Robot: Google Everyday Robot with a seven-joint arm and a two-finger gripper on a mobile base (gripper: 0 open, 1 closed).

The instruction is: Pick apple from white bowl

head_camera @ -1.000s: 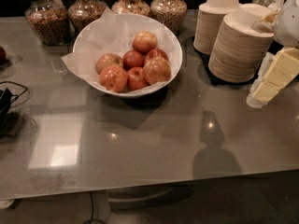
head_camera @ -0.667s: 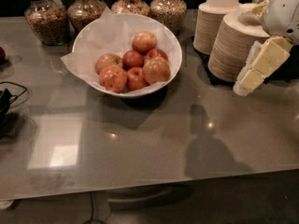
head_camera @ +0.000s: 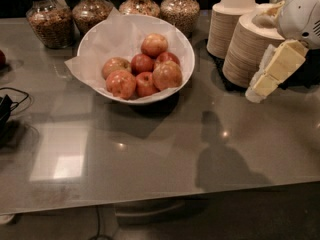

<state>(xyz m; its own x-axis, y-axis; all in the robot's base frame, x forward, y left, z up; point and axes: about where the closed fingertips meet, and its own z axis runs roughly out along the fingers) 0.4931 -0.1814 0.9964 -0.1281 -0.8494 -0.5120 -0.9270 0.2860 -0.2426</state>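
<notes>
We see a glossy grey worktop (head_camera: 150, 154) running across the view, with a dark background behind it and pale reflections on its left part. The apple (head_camera: 167, 75), large and orange-yellow with a red blush, lies in the white bowl (head_camera: 145, 100), well apart from the gripper (head_camera: 260, 86) and off to its left as we see it, at about the same height in the view. It rests at the edge of the pile nearest the gripper, touching smaller red apples (head_camera: 142, 64) on its far side, all of them on crinkled white paper (head_camera: 107, 41) that lines the bowl and sticks out over the rim away from the gripper. The gripper itself hangs above the worktop at the right of the view, cream-coloured and tilted, pointing down and towards the bowl, under a white arm housing (head_camera: 302, 14). We cannot tell whether the gripper is open or closed, and it carries nothing that we can see. Just beside it, on the bowl's side and behind, stand two stacks of off-white disposable bowls (head_camera: 250, 54). Farther from the gripper, beyond the white bowl at the back edge, four glass jars (head_camera: 50, 19) of grainy filling stand in a row. Farthest from the gripper, a black cable (head_camera: 12, 101) lies at the left edge. Below the gripper, a dark shadow (head_camera: 220, 159) falls on the worktop.
</notes>
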